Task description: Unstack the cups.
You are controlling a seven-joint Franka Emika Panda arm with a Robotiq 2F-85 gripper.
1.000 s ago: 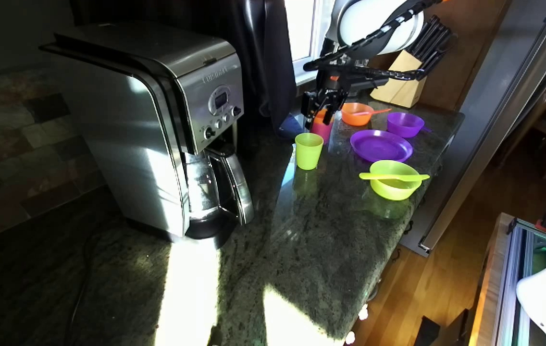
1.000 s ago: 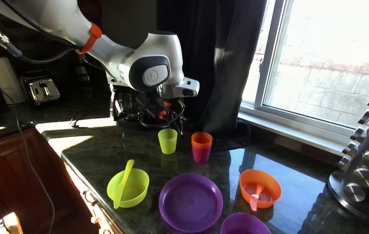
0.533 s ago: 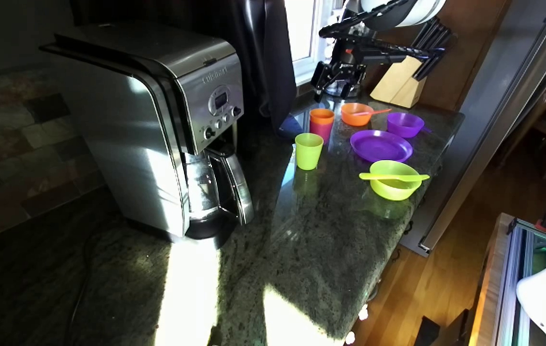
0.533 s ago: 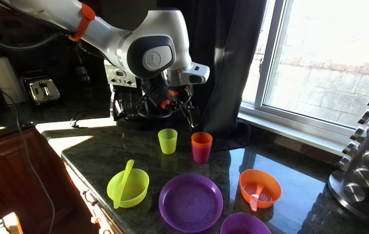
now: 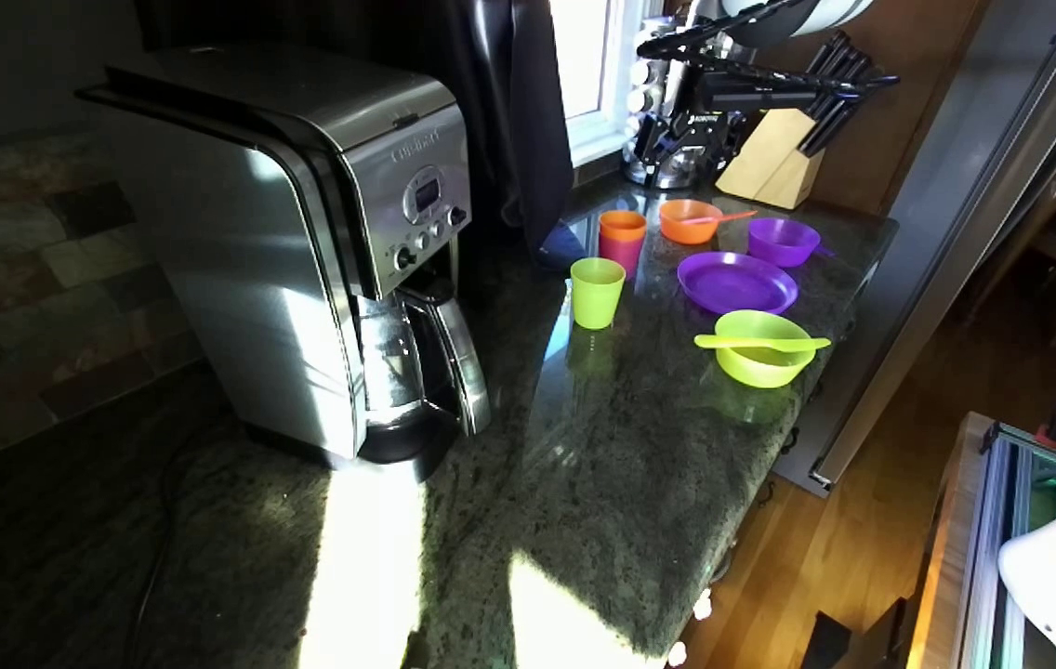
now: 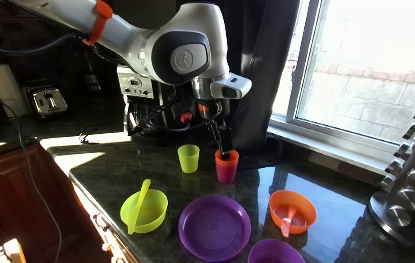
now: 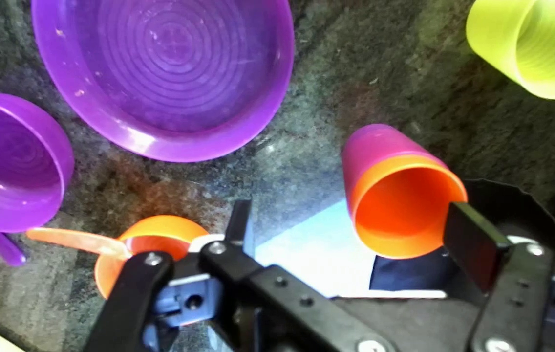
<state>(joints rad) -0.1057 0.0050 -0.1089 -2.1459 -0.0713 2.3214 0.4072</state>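
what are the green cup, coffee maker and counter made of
Green cup: likely plastic, satiny; even bright color, thin rim. Coffee maker: seemingly brushed metal, judging by its soft gray sheen. Counter: polished stone, perhaps granite; mottled, with mirror-like reflections.

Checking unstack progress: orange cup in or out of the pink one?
In: the orange cup is nested in the pink cup, orange showing above pink in both exterior views.

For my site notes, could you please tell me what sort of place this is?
It looks like a kitchen, probably in a home: a coffee maker and a knife block stand on a dark counter.
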